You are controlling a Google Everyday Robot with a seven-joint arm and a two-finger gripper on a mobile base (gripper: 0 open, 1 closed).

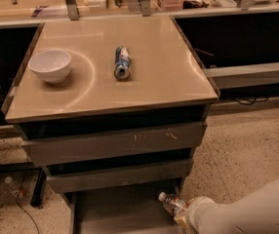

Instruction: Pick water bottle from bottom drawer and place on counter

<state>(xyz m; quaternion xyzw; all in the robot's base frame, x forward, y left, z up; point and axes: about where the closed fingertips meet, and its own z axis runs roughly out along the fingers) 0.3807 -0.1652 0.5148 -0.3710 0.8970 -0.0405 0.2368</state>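
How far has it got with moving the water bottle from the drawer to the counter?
Done: the bottom drawer stands open. In hand: the gripper, low at the drawer's right edge, appears to hold the water bottle. Left: lift it and set it on the counter, where a bowl and a can sit.
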